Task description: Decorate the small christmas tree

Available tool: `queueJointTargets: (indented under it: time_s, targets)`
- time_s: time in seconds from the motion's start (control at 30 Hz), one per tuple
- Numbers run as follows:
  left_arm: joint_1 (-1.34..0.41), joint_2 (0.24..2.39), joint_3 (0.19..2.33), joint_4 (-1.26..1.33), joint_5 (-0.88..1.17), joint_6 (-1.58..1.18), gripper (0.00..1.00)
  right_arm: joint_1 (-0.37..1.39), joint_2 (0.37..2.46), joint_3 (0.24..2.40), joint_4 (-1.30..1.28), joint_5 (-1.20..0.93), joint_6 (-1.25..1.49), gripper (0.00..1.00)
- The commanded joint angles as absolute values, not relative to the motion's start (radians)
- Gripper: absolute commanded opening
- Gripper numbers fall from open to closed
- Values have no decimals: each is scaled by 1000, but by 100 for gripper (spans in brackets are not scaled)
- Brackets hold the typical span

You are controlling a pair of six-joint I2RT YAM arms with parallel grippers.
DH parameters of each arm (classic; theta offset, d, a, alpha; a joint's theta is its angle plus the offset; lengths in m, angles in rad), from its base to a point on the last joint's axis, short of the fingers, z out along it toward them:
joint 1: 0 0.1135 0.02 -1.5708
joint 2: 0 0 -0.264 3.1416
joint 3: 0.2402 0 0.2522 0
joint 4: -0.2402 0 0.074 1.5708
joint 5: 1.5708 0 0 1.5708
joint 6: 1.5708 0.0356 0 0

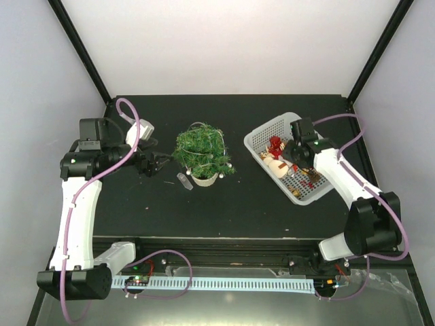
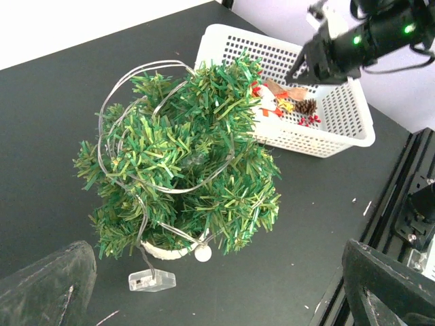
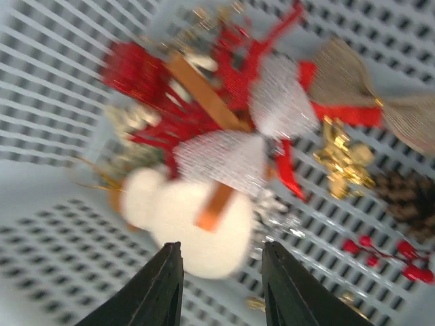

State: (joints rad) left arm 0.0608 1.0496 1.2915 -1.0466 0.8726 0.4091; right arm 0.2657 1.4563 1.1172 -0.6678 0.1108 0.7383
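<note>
Straight ahead of my left gripper [image 1: 158, 163]: the small christmas tree [image 1: 202, 153], near the fingertips, not touching. It stands upright in its whitish pot [image 2: 166, 251], long axis vertical, crown up, pot flat on the black table [image 1: 238, 210]. A thin silver wire [image 2: 115, 95] loops round the branches. A small clear plastic box [image 2: 151, 280] lies on the table just on the near side of the pot, between pot and left jaws. Left jaws spread wide, nothing between them.

My right gripper [image 3: 223, 285] is well away from the tree, above the white basket [image 1: 272, 122]. Its jaws are partly apart with nothing clamped between them.

Basket contents, from the right jaws:
- cream snowman [image 3: 197, 224] directly past the fingertips; I don't touch it
- silver bow [image 3: 251, 136] just beyond the snowman
- red sprigs [image 3: 136, 75] further out, to the left
- burlap bow [image 3: 367, 88] far right
- gold ornament [image 3: 343, 159] right of the silver bow
- pine cone [image 3: 408, 200] at the right edge
- red berries [image 3: 387, 255] near right, on the basket floor

The right wrist view is motion-blurred, so finer detail is unreadable.
</note>
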Motion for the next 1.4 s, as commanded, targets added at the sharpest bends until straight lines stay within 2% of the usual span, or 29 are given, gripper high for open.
queueJointTargets:
  time_s: [0.0, 0.33, 0.57, 0.9, 1.17, 1.37]
  targets:
    - [70, 1054, 1329, -1044, 913, 403, 99, 267, 1449, 1031, -755, 206, 719, 35]
    - [71, 1053, 1330, -1046, 908, 403, 99, 389, 1327, 896, -821, 147, 748, 35]
    - [73, 1052, 1329, -1045, 919, 402, 99, 516, 1319, 925, -856, 73, 768, 35]
    - [74, 1040, 1314, -1043, 920, 401, 99, 521, 1437, 1071, -757, -56, 784, 35]
    - [77, 1048, 1301, -1033, 919, 406, 99, 522, 1501, 1056, -603, -233, 812, 35]
    - [78, 1051, 1293, -1031, 915, 406, 99, 521, 1487, 1133, -628, -115, 784, 33]
